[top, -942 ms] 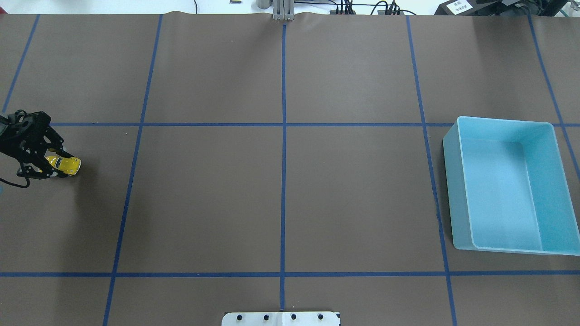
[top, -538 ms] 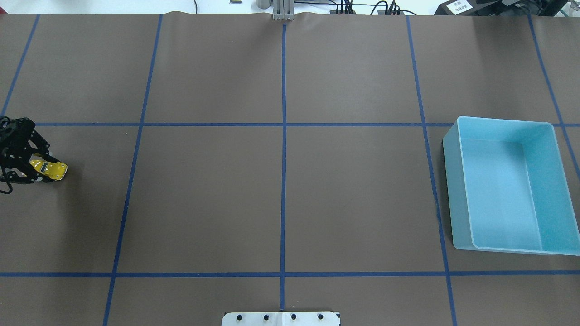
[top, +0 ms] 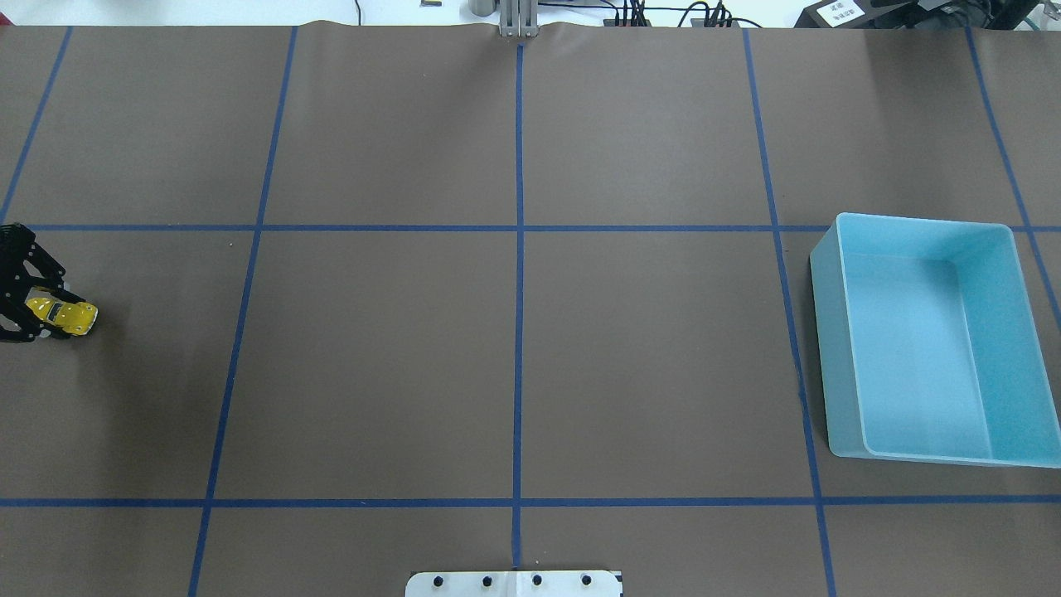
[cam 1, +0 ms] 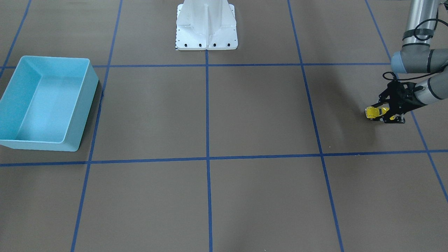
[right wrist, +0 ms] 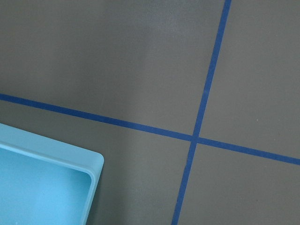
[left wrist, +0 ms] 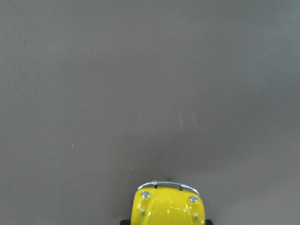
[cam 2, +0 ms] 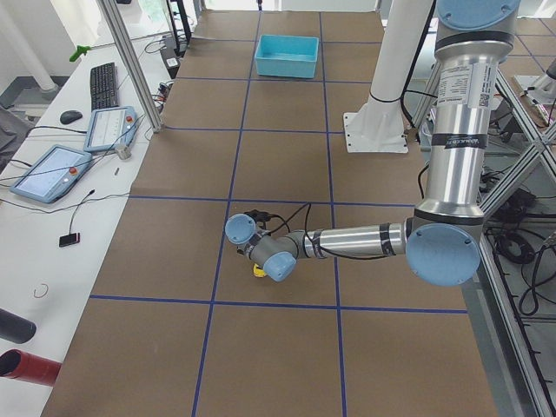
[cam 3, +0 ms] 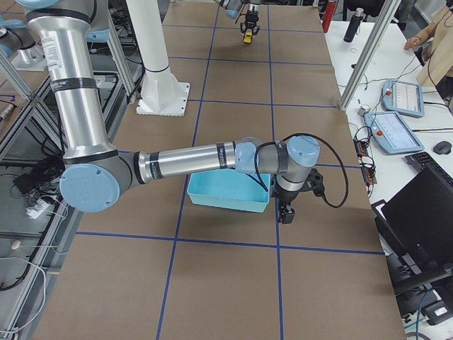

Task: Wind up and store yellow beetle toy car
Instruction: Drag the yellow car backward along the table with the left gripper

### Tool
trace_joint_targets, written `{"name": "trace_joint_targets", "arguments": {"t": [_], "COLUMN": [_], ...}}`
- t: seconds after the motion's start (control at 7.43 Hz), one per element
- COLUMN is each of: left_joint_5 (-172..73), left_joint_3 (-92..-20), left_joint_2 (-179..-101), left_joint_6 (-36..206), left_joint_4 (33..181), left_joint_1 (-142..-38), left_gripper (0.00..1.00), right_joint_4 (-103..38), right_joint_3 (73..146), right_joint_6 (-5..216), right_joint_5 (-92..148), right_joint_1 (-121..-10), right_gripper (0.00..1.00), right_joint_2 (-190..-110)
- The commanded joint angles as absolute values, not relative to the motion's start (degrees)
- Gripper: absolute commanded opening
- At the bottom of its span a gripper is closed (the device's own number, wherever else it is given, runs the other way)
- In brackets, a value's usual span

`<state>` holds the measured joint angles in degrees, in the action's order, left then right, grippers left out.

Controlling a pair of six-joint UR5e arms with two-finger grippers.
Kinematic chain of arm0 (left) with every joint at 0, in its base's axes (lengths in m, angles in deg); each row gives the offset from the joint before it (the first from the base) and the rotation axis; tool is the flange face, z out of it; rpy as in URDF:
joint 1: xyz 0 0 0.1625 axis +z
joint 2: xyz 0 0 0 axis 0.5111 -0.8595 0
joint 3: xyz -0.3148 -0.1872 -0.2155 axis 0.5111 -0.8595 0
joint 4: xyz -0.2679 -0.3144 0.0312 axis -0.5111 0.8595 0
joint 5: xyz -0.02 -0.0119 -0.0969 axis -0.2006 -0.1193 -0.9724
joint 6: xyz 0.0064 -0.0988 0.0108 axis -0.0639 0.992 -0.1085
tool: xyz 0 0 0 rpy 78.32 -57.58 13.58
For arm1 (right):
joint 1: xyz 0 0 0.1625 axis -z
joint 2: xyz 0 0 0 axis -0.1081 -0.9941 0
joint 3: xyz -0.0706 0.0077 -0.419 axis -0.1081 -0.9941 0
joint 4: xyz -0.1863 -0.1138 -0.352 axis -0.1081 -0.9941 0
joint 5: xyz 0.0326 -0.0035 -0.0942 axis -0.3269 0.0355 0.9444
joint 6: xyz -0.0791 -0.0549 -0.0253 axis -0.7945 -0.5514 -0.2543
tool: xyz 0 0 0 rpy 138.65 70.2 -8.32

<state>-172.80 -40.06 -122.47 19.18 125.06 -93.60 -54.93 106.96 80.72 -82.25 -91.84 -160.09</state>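
L arm (cam 2: 456, 130): upper link vertical, forearm near-horizontal, stretched far out, wrist low. L tool (cam 1: 386, 112) tilted down, fingers clamped on yellow beetle toy car (cam 1: 373, 112). R arm (cam 3: 184, 161): forearm horizontal, wrist bent down. R tool (cam 3: 286, 212) points down, empty, open or closed unclear.

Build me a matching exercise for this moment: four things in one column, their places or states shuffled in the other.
Things:
1. yellow beetle toy car
2. light blue bin
3. left pincer
4. right pincer

Places or states:
A. empty, on the robot's right
B. closed on the toy
C. beside the bin's corner
D. gripped, at the robot's far left

Pairs: 1-D, 2-A, 3-B, 4-C.
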Motion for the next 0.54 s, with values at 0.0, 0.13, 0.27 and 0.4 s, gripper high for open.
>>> {"name": "trace_joint_targets", "arguments": {"t": [0.0, 0.13, 0.27, 0.4], "left_joint_5": [-172.7, -172.8, -172.8, -174.0], "left_joint_3": [-39.6, -38.1, -36.3, -34.7], "left_joint_2": [-121.3, -120.8, -120.8, -120.8], "left_joint_6": [19.0, 19.0, 19.0, 19.0], "left_joint_4": [125.7, 126.8, 129.5, 131.4], "left_joint_1": [-94.2, -94.7, -94.9, -95.4], "left_gripper": [0.96, 1.00, 1.00, 1.00], "right_joint_4": [-54.9, -54.9, -54.9, -54.9], "right_joint_3": [107.0, 106.9, 106.9, 106.9], "right_joint_6": [80.7, 80.7, 80.7, 80.7], "right_joint_5": [-82.2, -82.2, -82.3, -82.2], "right_joint_1": [-91.8, -91.8, -91.8, -91.8], "right_gripper": [1.00, 1.00, 1.00, 1.00], "right_joint_2": [-160.1, -160.1, -160.1, -160.1]}}
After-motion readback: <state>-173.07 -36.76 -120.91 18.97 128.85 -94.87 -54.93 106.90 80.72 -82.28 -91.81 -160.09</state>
